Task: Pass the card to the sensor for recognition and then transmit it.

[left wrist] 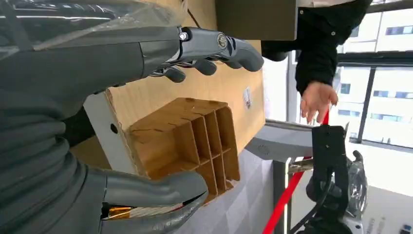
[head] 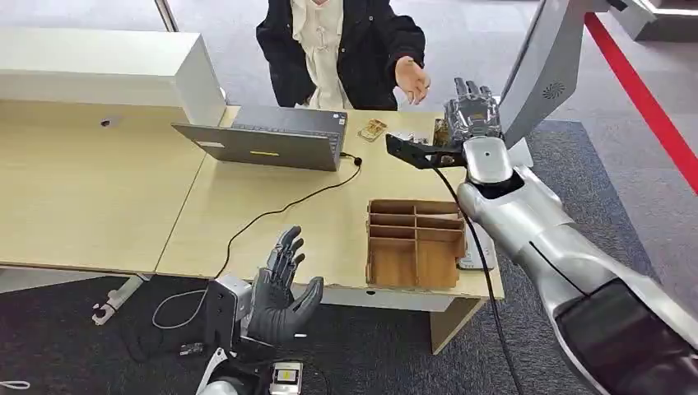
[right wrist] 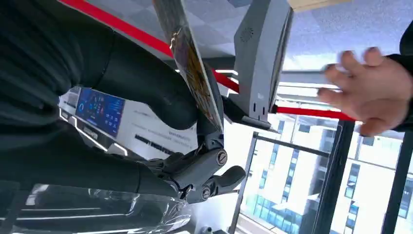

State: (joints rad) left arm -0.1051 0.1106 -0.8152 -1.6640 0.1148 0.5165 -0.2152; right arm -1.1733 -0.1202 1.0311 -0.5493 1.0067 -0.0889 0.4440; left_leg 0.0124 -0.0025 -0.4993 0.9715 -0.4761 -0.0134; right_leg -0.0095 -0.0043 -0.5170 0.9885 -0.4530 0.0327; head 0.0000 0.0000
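Note:
My right hand (head: pixel 472 113) is raised over the far right of the desk and pinches a card (right wrist: pixel 192 68) with a printed face between thumb and fingers. The card's edge shows beside the hand in the head view (head: pixel 441 132). The grey tilted sensor panel (head: pixel 547 66) stands just right of this hand, and appears close behind the card in the right wrist view (right wrist: pixel 260 53). A person's open hand (head: pixel 411 80) reaches toward it from across the desk. My left hand (head: pixel 280 288) is held open in front of the desk's front edge, holding nothing.
A wooden divided box (head: pixel 416 243) sits at the desk's front right. A grey laptop (head: pixel 272 136) with a black cable stands mid-desk, and loose cards (head: pixel 372 129) lie to the right of it. A person in a black jacket (head: pixel 346 41) stands behind the desk (head: pixel 99 189).

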